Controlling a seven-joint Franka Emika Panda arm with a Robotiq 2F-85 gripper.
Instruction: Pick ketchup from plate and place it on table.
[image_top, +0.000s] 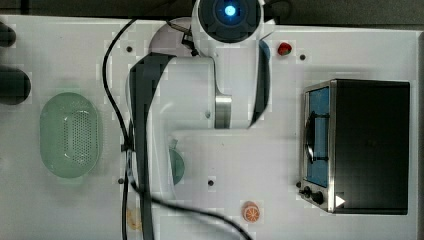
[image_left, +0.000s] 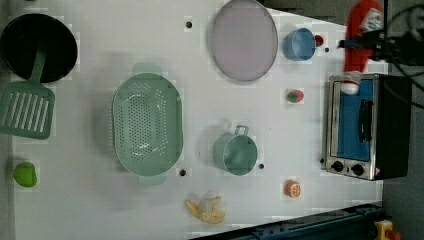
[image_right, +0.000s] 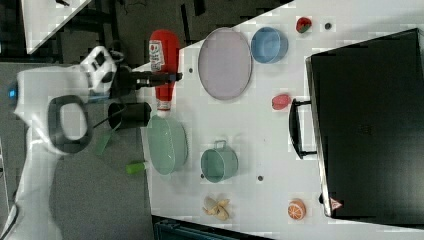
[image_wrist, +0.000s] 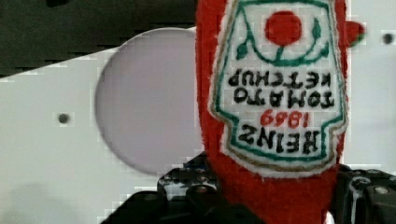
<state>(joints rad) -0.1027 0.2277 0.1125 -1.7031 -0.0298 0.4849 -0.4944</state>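
My gripper (image_right: 169, 77) is shut on the ketchup (image_right: 164, 60), a red bottle with a white label. It holds the bottle in the air, clear of the plate (image_right: 225, 62). In the left view the ketchup (image_left: 357, 40) hangs at the top right, its whitish cap end over the oven's edge, with the gripper (image_left: 369, 43) across its middle. The pale lilac plate (image_left: 244, 40) lies bare on the white table (image_left: 100, 50). The wrist view has the ketchup label (image_wrist: 280, 84) close up, the gripper (image_wrist: 275, 198) clamped around the bottle's middle, and the plate (image_wrist: 149, 98) behind.
A green perforated basket (image_left: 146, 125), a green mug (image_left: 235, 152), a blue dish (image_left: 299, 44) and a toaster oven (image_left: 365, 125) stand on the table. A strawberry (image_left: 295, 95), an orange slice (image_left: 292, 188), a banana (image_left: 206, 209), a black pan (image_left: 39, 47) and a spatula (image_left: 27, 107) lie around.
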